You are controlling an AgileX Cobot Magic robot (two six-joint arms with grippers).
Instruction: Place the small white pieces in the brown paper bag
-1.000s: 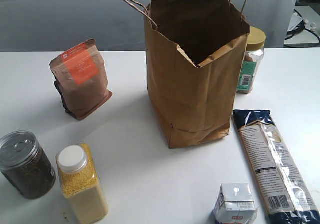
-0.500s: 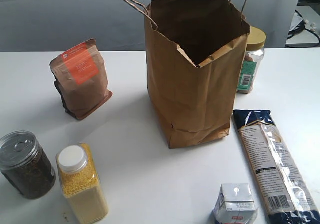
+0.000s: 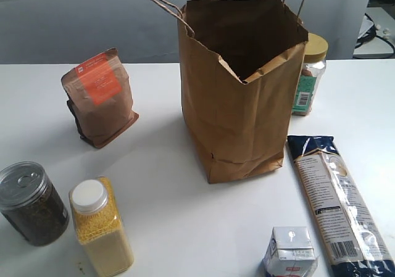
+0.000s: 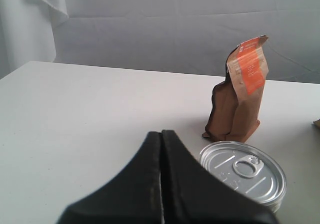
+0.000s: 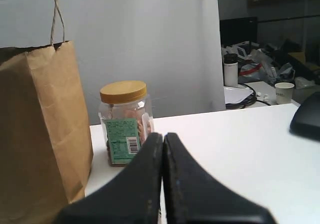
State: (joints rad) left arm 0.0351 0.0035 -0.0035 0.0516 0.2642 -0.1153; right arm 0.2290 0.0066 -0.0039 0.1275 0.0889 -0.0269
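The brown paper bag [image 3: 237, 92] stands open and upright in the middle of the white table, its cord handles sticking up; its side also shows in the right wrist view [image 5: 37, 129]. The small white pieces are not visible in any view. My left gripper [image 4: 161, 133] is shut with nothing between its black fingers, well above the table beside the metal-lidded can [image 4: 243, 166]. My right gripper [image 5: 163, 135] is shut and empty too, pointing toward the yellow-lidded jar [image 5: 125, 121]. Neither gripper appears in the exterior view.
A brown pouch with an orange label [image 3: 100, 97] stands left of the bag. A dark can [image 3: 31, 202] and a yellow-grain bottle [image 3: 102, 226] sit front left. A pasta packet [image 3: 336, 203], a white carton [image 3: 291, 251] and the jar [image 3: 310, 73] are on the right.
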